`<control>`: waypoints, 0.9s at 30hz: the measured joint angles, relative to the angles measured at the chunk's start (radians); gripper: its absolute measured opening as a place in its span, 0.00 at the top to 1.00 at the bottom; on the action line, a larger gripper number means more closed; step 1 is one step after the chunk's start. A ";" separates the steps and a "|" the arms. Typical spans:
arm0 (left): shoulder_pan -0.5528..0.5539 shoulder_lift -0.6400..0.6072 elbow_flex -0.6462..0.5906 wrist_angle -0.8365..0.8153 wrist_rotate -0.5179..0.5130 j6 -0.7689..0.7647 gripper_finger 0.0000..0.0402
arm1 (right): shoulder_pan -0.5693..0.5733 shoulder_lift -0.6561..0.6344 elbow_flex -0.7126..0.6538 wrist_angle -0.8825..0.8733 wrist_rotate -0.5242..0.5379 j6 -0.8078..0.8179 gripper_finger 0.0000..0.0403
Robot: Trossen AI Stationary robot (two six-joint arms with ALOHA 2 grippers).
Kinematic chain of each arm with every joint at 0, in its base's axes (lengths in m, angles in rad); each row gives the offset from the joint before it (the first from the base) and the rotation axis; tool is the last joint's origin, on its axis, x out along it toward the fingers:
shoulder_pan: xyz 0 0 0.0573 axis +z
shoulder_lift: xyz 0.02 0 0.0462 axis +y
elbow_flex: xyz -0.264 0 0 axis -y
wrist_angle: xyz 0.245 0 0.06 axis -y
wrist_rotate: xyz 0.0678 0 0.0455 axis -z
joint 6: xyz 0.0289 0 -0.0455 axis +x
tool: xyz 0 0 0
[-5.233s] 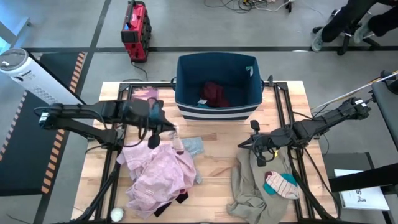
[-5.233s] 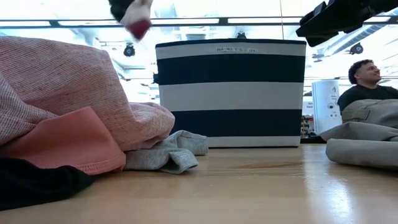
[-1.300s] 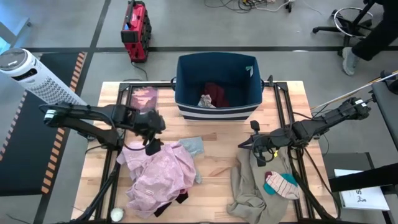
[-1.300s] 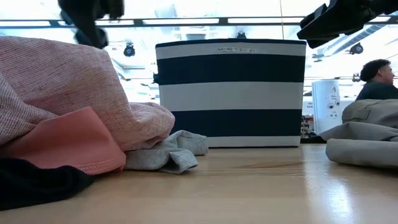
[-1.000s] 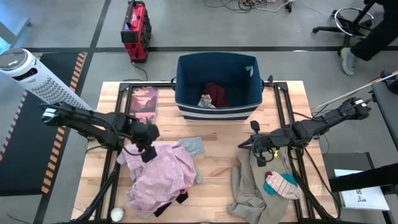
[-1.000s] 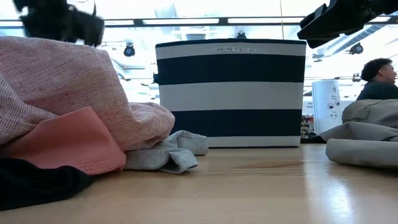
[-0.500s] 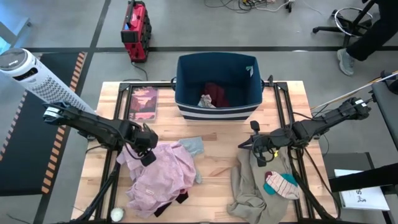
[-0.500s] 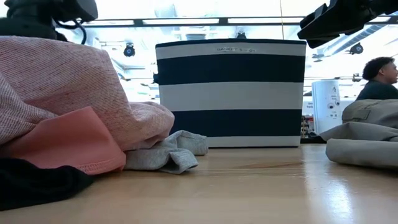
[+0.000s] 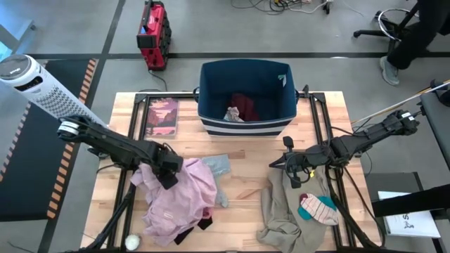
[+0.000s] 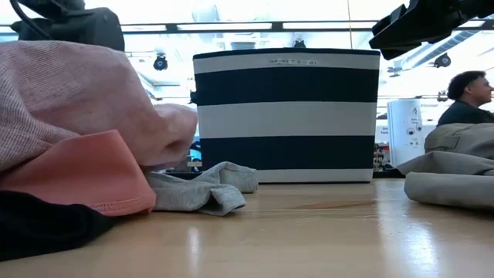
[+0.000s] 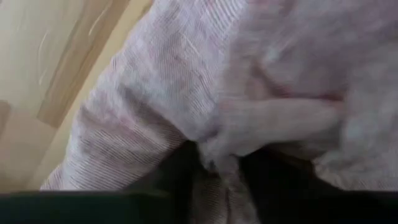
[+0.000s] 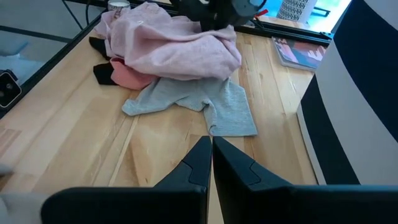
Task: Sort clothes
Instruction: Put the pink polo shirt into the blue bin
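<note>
The pale pink shirt lies heaped at the table's near left, over a salmon-pink piece and a black piece. My left gripper points down into the shirt's far left part and is closing on it. A light blue-grey piece lies flat beside the heap. A khaki piece lies near right with the striped sock on top. My right gripper hangs shut above the khaki piece's far end. A maroon piece lies in the navy bin. My left gripper is closing on a gathered ridge of the pink shirt between its two dark fingers, coming from above and pointing down. How many layers are in the ridge, I cannot tell. The rest of the shirt lies slack on the heap and the table.
A flat pink-printed book lies far left beside the bin. A small round white object sits at the near left corner. Bare wood shows between the two heaps. A person sits in the room beyond the table.
My left gripper has come down and toward the table's near edge onto the pink shirt. The shirt's side toward the bin has drawn in toward the gripper and risen off the light blue-grey piece; the rest of the heap has stayed put.
</note>
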 joint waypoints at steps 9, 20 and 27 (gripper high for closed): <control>-0.005 -0.019 0.151 -0.072 0.003 0.088 0.99 | 0.000 0.000 0.000 0.000 0.000 -0.001 1.00; -0.005 -0.126 0.485 -0.233 -0.183 0.118 1.00 | 0.000 0.000 0.000 0.001 0.000 -0.008 1.00; -0.005 -0.168 0.654 -0.247 -0.305 0.149 1.00 | 0.000 0.000 0.000 0.001 0.000 -0.008 1.00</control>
